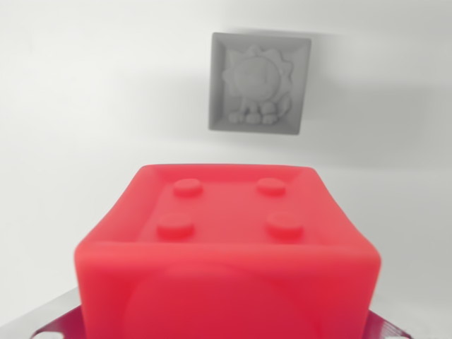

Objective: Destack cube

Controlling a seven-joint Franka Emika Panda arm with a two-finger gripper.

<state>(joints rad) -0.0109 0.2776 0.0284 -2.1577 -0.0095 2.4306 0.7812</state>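
The fingers of the gripper (226, 332) are almost fully hidden: only two pale metal corners (49, 321) show at the bottom edge, one on each side of the big red soft-plastic cube (229, 247). The cube sits between these corners and very near to the camera, so I judge that the gripper holds it, but the contact itself is not visible and I cannot tell for sure if the fingers are pressed on it.

The red cube fills the lower half of the wrist view. Its recessed face with four round studs (229, 208) is turned to the camera. Further away, well apart from it, a grey square cube (260, 83) with a lion in relief lies on the white table (85, 106).

My judgement is that the red cube is already lifted from the grey one, so the step in hand is carrying it aside. The next move calls for lowering it to a bare part of the table, beside the grey cube and not above it, and then opening the fingers.

No brand, label or writing can be read on either cube.
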